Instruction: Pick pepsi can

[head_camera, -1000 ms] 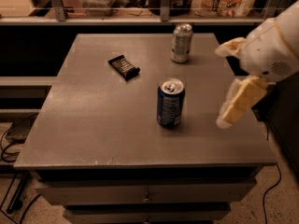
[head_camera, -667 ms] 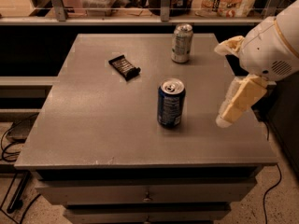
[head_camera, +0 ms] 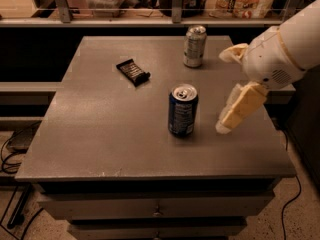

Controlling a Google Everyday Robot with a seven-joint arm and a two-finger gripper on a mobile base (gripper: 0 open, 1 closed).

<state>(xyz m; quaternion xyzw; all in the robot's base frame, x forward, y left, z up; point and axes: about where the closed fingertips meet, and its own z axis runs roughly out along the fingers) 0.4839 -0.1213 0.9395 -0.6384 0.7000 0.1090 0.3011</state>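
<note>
Your pepsi can (head_camera: 182,110) stands upright near the middle of the table (head_camera: 100,139), a little toward the near edge, with its silver top showing. Your gripper (head_camera: 227,90) hangs just to the right of it, apart from the can and not touching it. Its two pale fingers (head_camera: 241,106) are spread wide with nothing between them, the lower one angled down toward the tabletop beside the can. Farther back you have a silver can (head_camera: 194,46), and a dark snack bar (head_camera: 133,71) lies to the far left.
</note>
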